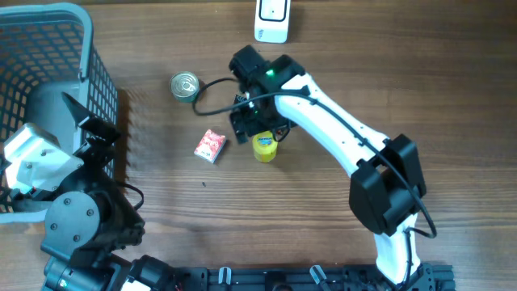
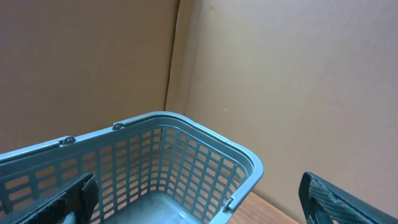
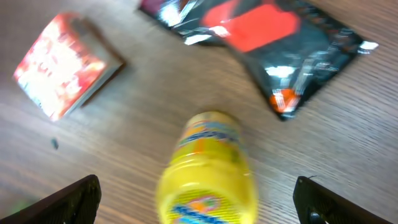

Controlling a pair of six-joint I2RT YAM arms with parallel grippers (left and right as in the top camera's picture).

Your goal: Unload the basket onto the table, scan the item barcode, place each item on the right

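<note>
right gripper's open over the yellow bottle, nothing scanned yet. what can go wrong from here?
1. The right gripper is open over the yellow bottle, which looks upright on the table. An off-centre close could knock it over.
2. The black pouch lies just behind the bottle, so a finger might catch it on the way down.
3. The arm's cable loops right beside the can. Moving the arm away may drag or topple it.

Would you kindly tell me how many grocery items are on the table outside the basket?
4: a tin can leftmost, a red box, a yellow bottle beside it, and a black pouch beneath the right arm. Others may be hidden there.
</note>
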